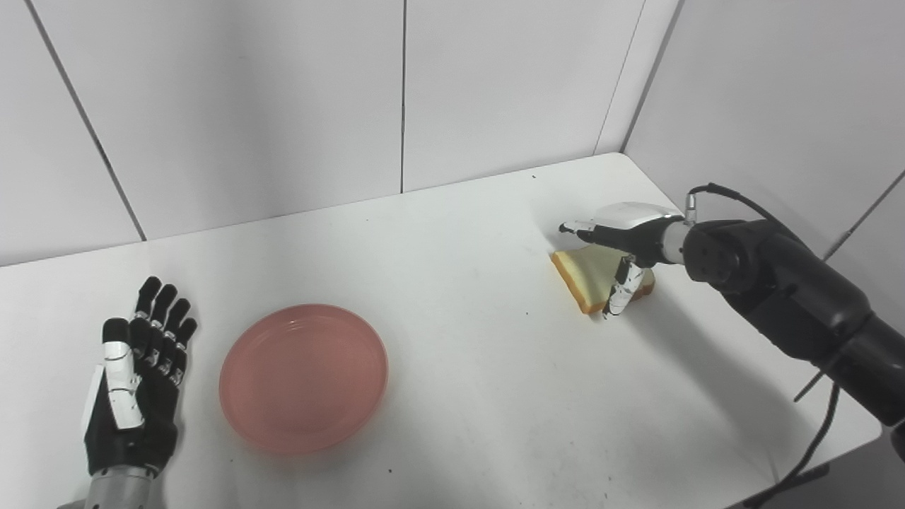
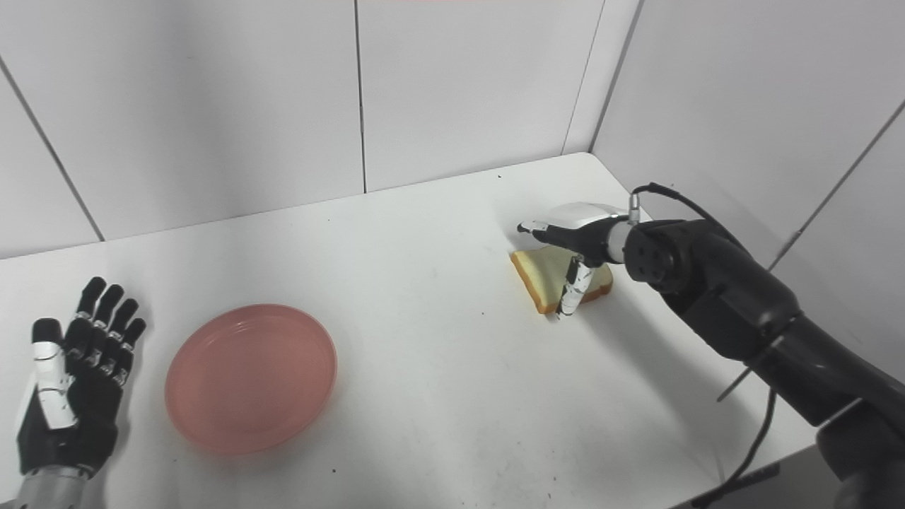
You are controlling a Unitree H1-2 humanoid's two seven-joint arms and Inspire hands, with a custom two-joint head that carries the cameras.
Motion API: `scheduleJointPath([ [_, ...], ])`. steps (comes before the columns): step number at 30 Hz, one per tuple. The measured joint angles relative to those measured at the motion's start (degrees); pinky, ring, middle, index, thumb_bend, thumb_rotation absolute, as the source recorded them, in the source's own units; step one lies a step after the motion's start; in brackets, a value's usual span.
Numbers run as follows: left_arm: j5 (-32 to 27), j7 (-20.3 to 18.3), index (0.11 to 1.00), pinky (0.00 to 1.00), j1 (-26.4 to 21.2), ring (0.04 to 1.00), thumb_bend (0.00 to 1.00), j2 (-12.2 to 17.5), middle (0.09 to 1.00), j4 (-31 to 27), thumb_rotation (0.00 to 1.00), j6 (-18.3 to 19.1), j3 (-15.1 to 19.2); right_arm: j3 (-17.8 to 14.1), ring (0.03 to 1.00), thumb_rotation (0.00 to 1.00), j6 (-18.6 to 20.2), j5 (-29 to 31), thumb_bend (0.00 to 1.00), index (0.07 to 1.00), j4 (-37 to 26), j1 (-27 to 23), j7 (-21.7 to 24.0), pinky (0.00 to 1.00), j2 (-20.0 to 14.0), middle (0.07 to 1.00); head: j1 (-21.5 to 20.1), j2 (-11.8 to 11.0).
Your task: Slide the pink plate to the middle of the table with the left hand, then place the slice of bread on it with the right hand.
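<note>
Directly under right robot hand (image 1: 622, 247): bread (image 1: 590, 279)

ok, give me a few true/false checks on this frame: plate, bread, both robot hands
1. The pink plate has nothing on it. True.
2. The left robot hand grips the plate's rim. False: it lies open beside the plate, apart from it.
3. The slice of bread sits on the plate. False: it lies on the white table, far to the plate's right.
4. The right robot hand is at the bread, its fingers reaching down over it. True.
</note>
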Motion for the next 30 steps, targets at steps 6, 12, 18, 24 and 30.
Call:
scheduleJointPath([
  [6,0.02,0.02,0.963,1.0,0.22,0.998,0.71,0.02,1.0,-0.2,1.0,0.44,-0.02,1.4,1.0,0.11,-0.31,-2.54,1.0,1.0,1.91,-0.57,0.06,1.0,0.42,1.0,-0.09,0.09],
  [12,0.04,0.02,0.958,1.0,0.66,0.994,0.72,-0.12,1.0,-0.24,1.0,0.61,-0.17,2.2,1.0,0.09,-0.64,-5.15,0.98,0.984,4.27,-0.98,0.0,1.0,2.18,1.0,0.0,0.18],
  [18,0.16,0.02,0.962,1.0,0.75,0.997,0.73,-0.23,1.0,-0.25,1.0,0.62,-0.19,2.22,1.0,0.11,-1.7,-6.13,0.93,0.956,7.31,-1.91,-0.9,1.0,3.1,0.999,0.0,0.26],
  [24,0.13,0.02,0.957,1.0,0.79,0.996,0.72,-0.22,1.0,-0.25,1.0,0.62,-0.14,2.1,0.862,0.01,-2.44,-7.06,0.83,0.855,7.89,-1.91,-3.76,0.83,3.87,0.884,0.0,0.35],
  [30,0.13,0.02,0.963,1.0,0.82,0.996,0.72,-0.23,1.0,-0.27,1.0,0.62,-0.16,0.92,0.764,0.07,-3.74,-7.25,0.62,0.612,8.23,-1.65,-8.43,0.78,5.14,0.758,-0.18,0.44],
])
